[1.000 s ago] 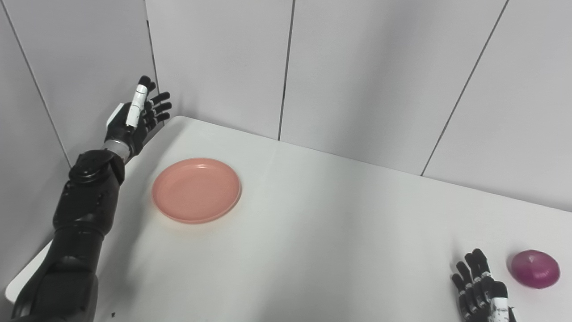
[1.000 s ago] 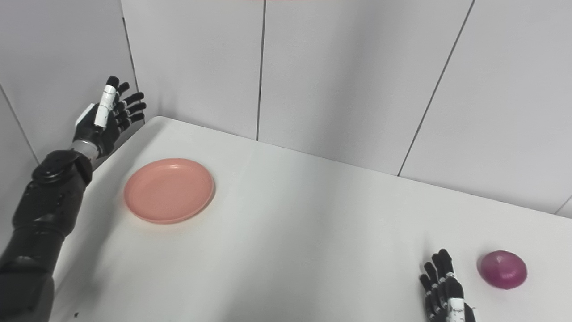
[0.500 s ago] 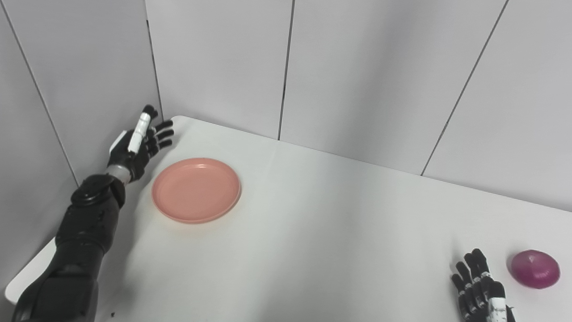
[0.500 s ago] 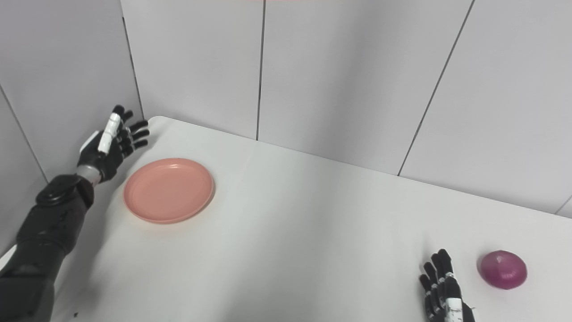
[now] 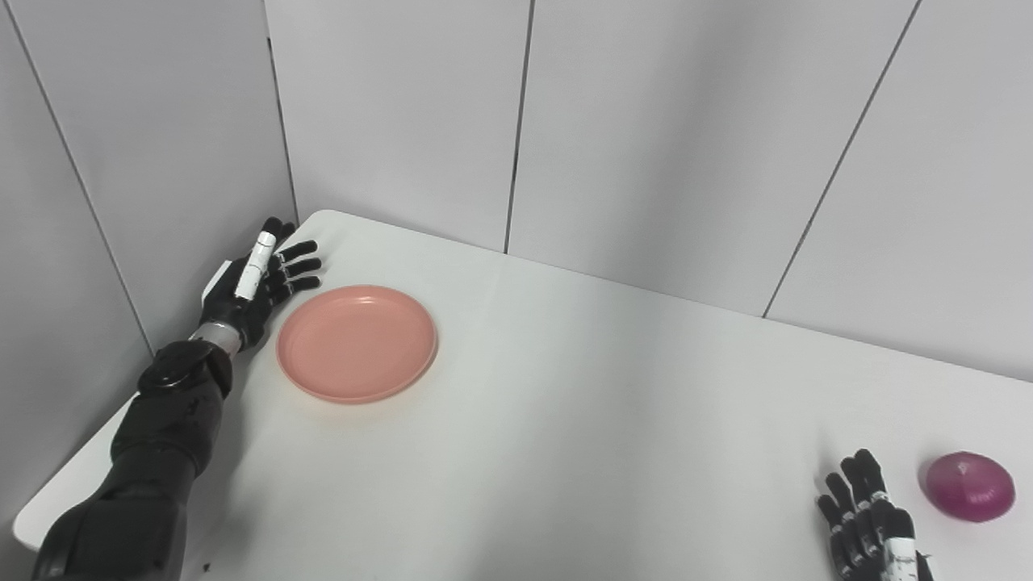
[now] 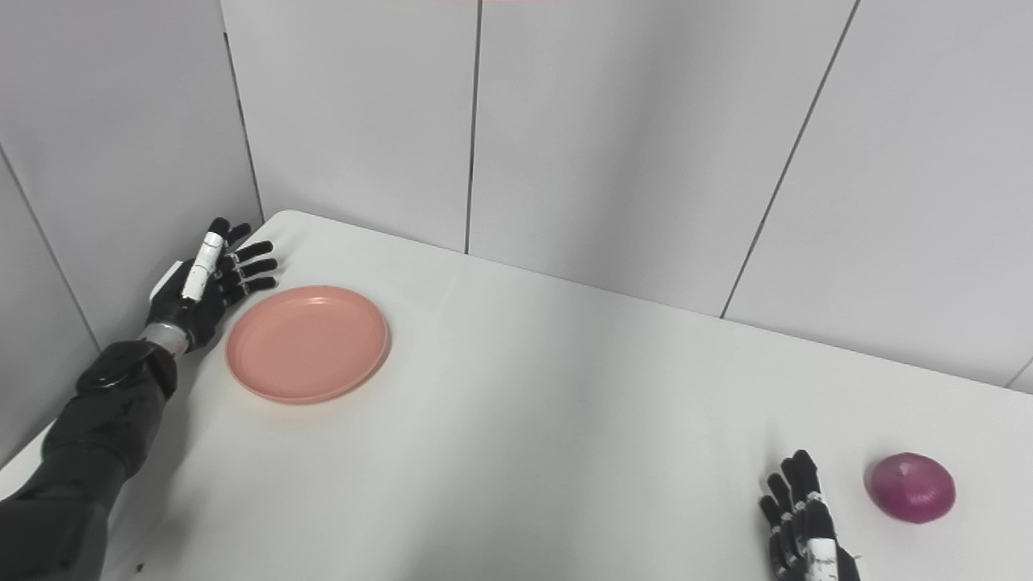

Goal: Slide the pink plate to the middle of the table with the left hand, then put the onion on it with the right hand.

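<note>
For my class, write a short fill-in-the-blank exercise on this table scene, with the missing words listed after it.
1. The pink plate holds ____.
2. The purple onion lies on the white ____.
3. The hand beside the plate is the ____ hand.
4. The right hand, fingers apart, holds ____.

Missing words: nothing; table; left; nothing

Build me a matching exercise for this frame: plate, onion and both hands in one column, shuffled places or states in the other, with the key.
Things:
1. pink plate
2. onion
3. left hand
4. right hand

Places or states:
A. open, at the near right edge, just left of the purple thing
B. lying bare on the table, left of centre
C. open, beside the plate's left rim, near the wall corner
D. on the table at the far right, nothing holding it

Pairs: 1-B, 2-D, 3-C, 4-A
</note>
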{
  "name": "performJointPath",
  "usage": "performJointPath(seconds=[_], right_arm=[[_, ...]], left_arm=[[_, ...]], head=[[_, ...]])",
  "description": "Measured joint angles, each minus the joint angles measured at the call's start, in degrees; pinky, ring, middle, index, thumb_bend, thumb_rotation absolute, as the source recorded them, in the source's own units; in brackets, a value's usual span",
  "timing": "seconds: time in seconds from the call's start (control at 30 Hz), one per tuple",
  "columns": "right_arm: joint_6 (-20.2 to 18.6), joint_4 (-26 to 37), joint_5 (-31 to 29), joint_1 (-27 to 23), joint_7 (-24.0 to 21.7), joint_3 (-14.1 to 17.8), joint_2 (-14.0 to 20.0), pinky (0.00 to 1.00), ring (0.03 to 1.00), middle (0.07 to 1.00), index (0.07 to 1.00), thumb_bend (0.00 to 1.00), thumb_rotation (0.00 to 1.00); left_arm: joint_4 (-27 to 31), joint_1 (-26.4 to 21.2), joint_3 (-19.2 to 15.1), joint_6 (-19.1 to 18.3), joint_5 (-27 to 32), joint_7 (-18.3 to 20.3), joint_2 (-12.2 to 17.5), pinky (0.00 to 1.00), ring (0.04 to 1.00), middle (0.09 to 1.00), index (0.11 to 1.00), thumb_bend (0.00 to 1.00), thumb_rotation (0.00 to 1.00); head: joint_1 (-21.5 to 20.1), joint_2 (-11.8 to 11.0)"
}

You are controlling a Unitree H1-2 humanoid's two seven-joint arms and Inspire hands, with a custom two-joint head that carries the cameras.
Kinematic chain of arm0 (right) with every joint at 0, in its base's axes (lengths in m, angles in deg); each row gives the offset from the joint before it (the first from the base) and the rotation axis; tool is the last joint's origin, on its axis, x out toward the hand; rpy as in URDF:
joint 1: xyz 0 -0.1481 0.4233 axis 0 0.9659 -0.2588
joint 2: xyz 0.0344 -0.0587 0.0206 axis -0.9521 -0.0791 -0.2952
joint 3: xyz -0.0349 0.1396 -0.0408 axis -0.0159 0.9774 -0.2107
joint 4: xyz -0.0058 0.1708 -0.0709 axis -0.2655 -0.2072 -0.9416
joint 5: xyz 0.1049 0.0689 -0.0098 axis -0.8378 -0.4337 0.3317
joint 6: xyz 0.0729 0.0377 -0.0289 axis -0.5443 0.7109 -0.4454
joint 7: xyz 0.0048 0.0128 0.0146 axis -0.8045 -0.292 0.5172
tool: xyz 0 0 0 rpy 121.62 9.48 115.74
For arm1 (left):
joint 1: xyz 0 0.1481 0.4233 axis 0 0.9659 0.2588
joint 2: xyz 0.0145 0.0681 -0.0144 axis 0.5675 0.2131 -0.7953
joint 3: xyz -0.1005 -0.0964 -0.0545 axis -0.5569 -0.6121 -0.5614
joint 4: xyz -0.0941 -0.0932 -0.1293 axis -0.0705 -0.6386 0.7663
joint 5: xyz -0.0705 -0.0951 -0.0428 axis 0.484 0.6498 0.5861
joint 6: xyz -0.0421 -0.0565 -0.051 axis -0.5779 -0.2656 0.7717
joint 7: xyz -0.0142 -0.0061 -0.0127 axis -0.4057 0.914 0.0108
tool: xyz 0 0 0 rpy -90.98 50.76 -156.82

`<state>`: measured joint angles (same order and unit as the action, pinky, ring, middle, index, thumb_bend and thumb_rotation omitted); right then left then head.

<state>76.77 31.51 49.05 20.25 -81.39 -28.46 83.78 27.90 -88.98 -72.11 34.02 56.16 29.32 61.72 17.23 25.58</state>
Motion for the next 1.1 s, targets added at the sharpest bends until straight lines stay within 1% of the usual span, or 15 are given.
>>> performJointPath(seconds=[0.1, 0.23, 0.3, 0.4, 0.57, 0.63, 0.77, 0.87, 0.9, 0.93, 1.0, 1.1], right_arm=[[0.0, 0.0, 0.0, 0.0, 0.0, 0.0, 0.1, 1.0, 1.0, 1.0, 1.0, 0.83, 0.87], [0.0, 0.0, 0.0, 0.0, 0.1, 0.0, 0.1, 1.0, 1.0, 1.0, 1.0, 0.83, 0.87], [0.0, 0.1, 0.0, 0.1, 0.1, 0.0, 0.1, 1.0, 1.0, 1.0, 0.999, 0.83, 0.86], [0.0, 0.2, 0.0, 0.2, 0.1, -0.1, 0.1, 1.0, 1.0, 1.0, 0.999, 0.84, 0.86], [0.0, 0.3, 0.0, 0.2, 0.1, -0.1, 0.0, 1.0, 1.0, 1.0, 1.0, 0.84, 0.84], [0.0, 0.3, 0.0, 0.2, 0.1, -0.1, -0.1, 1.0, 1.0, 1.0, 0.999, 0.85, 0.84], [0.0, 0.3, 0.0, 0.2, 0.1, -0.1, -0.1, 1.0, 1.0, 1.0, 0.993, 0.84, 0.84], [0.0, 0.3, 0.0, 0.2, 0.1, -0.1, -0.1, 1.0, 1.0, 1.0, 0.991, 0.83, 0.84], [0.0, 0.3, 0.0, 0.2, 0.1, -0.1, -0.1, 1.0, 1.0, 0.999, 0.992, 0.83, 0.84], [0.0, 0.3, 0.0, 0.2, 0.1, -0.1, -0.1, 1.0, 1.0, 0.999, 0.993, 0.82, 0.83], [0.0, 0.3, 0.0, 0.2, 0.1, -0.1, -0.1, 1.0, 1.0, 1.0, 0.995, 0.82, 0.83], [0.0, 0.4, 0.0, 0.2, 0.1, -0.1, -0.2, 1.0, 1.0, 1.0, 0.993, 0.81, 0.83]], left_arm=[[0.5, 0.5, 0.0, 0.0, 0.5, 0.5, 0.0, 0.74, 0.798, 0.806, 0.908, 0.93, 0.82], [2.6, 1.9, 0.0, -0.1, 1.3, 1.0, -0.3, 0.75, 0.799, 0.803, 0.914, 0.96, 0.79], [4.0, 2.6, 0.1, -0.5, 1.7, 1.1, -0.7, 0.75, 0.796, 0.802, 0.906, 0.94, 0.8], [8.2, 4.4, 0.6, -1.7, 1.7, 1.1, -2.3, 0.75, 0.794, 0.804, 0.894, 0.93, 0.81], [13.5, 6.2, 2.0, -3.8, 1.7, 1.0, -4.7, 0.78, 0.812, 0.818, 0.905, 0.92, 0.82], [16.3, 6.9, 2.9, -5.7, 1.5, 0.5, -5.3, 0.8, 0.832, 0.839, 0.924, 0.89, 0.83], [22.9, 8.7, 4.1, -10.7, 1.4, -0.4, -7.1, 0.8, 0.834, 0.841, 0.926, 0.88, 0.84], [28.6, 10.6, 5.7, -13.9, 0.1, -2.2, -8.5, 0.82, 0.836, 0.836, 0.939, 0.87, 0.86], [30.0, 11.2, 6.1, -14.6, 0.1, -2.4, -9.0, 0.84, 0.841, 0.834, 0.942, 0.87, 0.86], [31.2, 11.5, 6.4, -15.5, 0.0, -2.7, -9.5, 0.85, 0.842, 0.83, 0.942, 0.86, 0.87], [34.6, 11.8, 6.6, -18.6, -0.6, -4.4, -10.4, 0.87, 0.846, 0.829, 0.946, 0.85, 0.89], [39.2, 12.1, 7.6, -21.3, -1.0, -5.7, -11.2, 0.88, 0.859, 0.851, 0.959, 0.85, 0.92]], head=[[-0.2, 0.3], [-0.3, 0.4], [-0.4, 0.5], [-0.4, 0.5], [-0.7, 0.7], [-0.8, 0.8], [-0.9, 0.9], [-1.0, 0.8], [-1.0, 0.8], [-1.1, 0.8], [-1.1, 0.8], [-1.4, 1.0]])
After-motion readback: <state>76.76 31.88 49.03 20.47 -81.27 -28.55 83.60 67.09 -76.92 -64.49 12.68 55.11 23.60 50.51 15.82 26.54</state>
